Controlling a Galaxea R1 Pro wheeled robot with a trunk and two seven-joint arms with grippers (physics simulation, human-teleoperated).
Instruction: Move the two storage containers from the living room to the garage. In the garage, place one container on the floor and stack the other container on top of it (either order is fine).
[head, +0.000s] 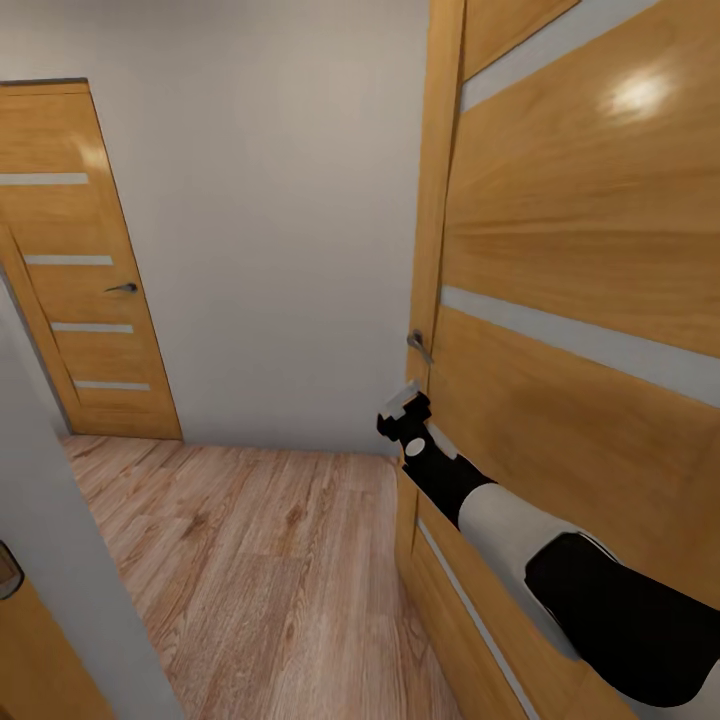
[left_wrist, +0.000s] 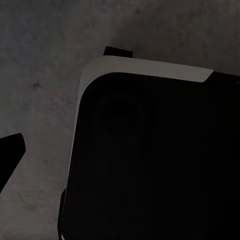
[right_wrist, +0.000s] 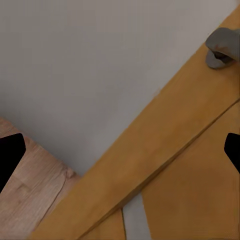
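Right arm (head: 500, 510) nearest; open jaws just below door handle (head: 419, 345).

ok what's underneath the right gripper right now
Under the right gripper is light wood plank floor meeting the grey wall. The wooden door stands beside it, handle just above. What is behind the door is covered.

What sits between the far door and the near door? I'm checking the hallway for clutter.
Head view: plain grey wall and bare wood plank floor between the far door and near door.
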